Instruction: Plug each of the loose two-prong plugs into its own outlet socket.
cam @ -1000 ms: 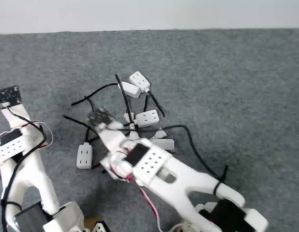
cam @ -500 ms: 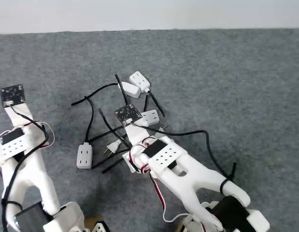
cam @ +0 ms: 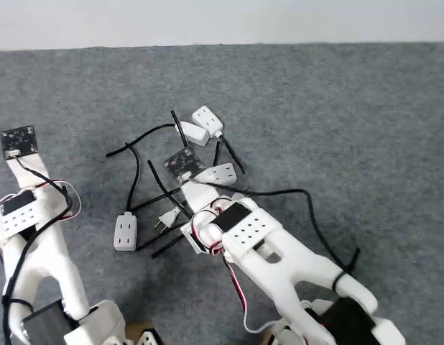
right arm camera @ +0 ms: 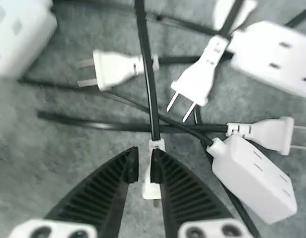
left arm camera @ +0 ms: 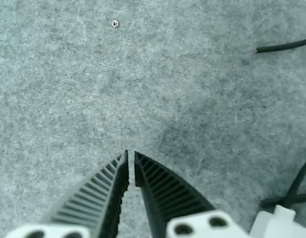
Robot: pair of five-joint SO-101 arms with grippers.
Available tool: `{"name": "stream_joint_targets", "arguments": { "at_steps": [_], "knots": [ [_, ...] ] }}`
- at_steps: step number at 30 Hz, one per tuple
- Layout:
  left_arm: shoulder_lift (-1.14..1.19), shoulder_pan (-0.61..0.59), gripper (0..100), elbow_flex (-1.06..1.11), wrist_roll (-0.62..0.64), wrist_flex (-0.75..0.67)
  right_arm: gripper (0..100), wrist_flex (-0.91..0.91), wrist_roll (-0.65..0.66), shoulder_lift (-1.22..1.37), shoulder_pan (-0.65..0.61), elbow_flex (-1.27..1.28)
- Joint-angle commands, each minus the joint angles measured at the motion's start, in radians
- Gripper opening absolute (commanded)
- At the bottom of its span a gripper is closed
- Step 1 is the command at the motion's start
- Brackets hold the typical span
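The right gripper hovers just over a white two-prong plug among tangled black cords and white outlet sockets at mid-table. The left gripper, jaws closed and empty, hovers over grey carpet at the left.

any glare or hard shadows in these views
High view: even soft light, no glare on the grey mat. Left wrist view: a soft darker patch on the mat ahead of the jaws. Right wrist view: white plugs bright, soft shadow under the black cords.
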Motion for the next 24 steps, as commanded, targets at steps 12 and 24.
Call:
{"name": "stream_joint_targets", "arguments": {
  "at_steps": [12, 24],
  "knots": [
    [-0.005, 0.009, 1, -0.022, -0.028, 0.002, 16.7, 0.039, 0.146, 0.170, 0.012, -0.149],
    [-0.005, 0.009, 1, -0.022, -0.029, 0.002, 16.5, 0.067, 0.193, 0.292, 0.013, -0.247]
  ]
}}
